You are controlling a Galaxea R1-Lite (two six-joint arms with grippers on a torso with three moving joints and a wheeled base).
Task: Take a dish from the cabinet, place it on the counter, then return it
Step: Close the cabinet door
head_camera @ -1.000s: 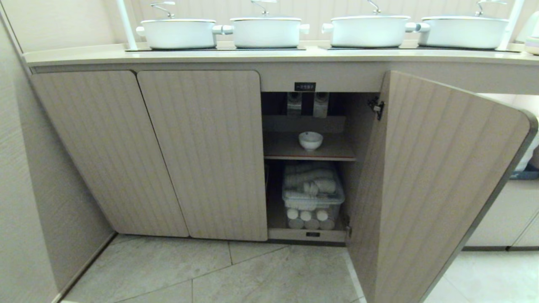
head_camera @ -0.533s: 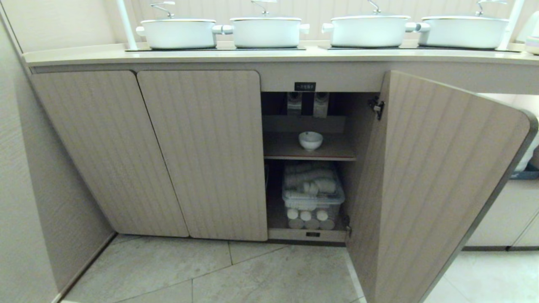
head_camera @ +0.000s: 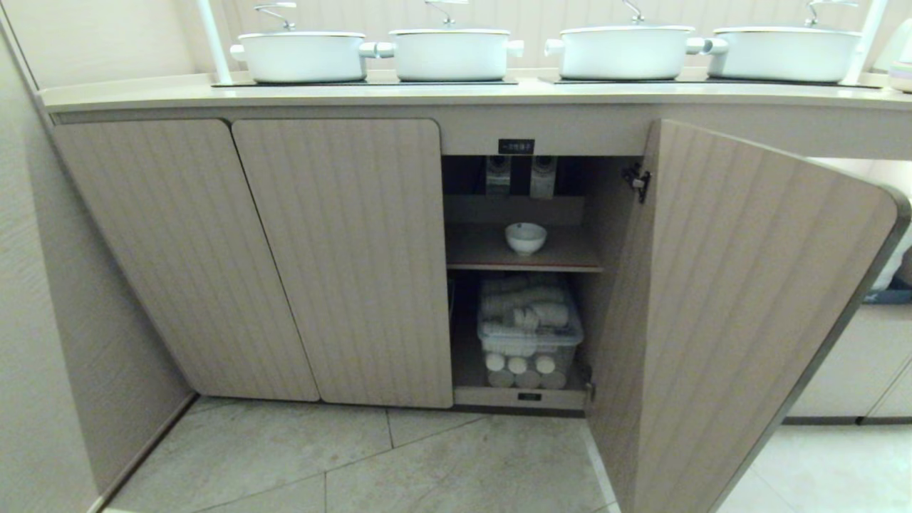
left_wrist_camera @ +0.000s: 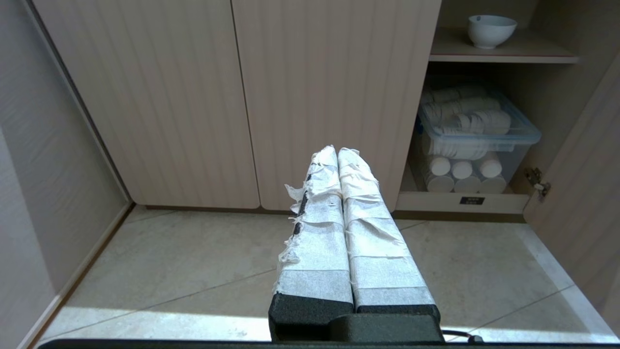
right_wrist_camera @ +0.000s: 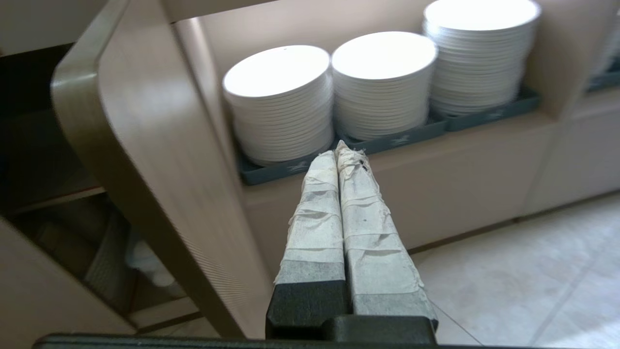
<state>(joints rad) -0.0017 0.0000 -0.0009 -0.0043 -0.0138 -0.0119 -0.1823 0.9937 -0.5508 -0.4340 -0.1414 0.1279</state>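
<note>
Beige fluted cabinet (head_camera: 342, 256) under the long cream-beige counter (head_camera: 456, 94): right-hand door (head_camera: 741, 320) standing swung open, the other two doors shut. Small plain white round ceramic bowl (head_camera: 526, 237) sitting upright on the inner shelf (head_camera: 491, 253), alone there, nothing touching it. Below the shelf, a clear plastic bin (head_camera: 529, 342) of white rolled items. Small black label (head_camera: 516, 147) above the opening. Four big white lidded pots (head_camera: 449, 53) standing in a row on the counter's black glass panels.

Neither arm showing in the head view. Left gripper (left_wrist_camera: 337, 151) hanging low over the tiled floor (left_wrist_camera: 193, 261), facing the closed doors, its taped fingers pressed together, holding nothing. Right gripper (right_wrist_camera: 340, 149) sitting outside the open door's rounded edge, pointing toward three stacks of flat white plates (right_wrist_camera: 382, 82) in a doorless niche; its taped fingers also pressed together, empty.
</note>
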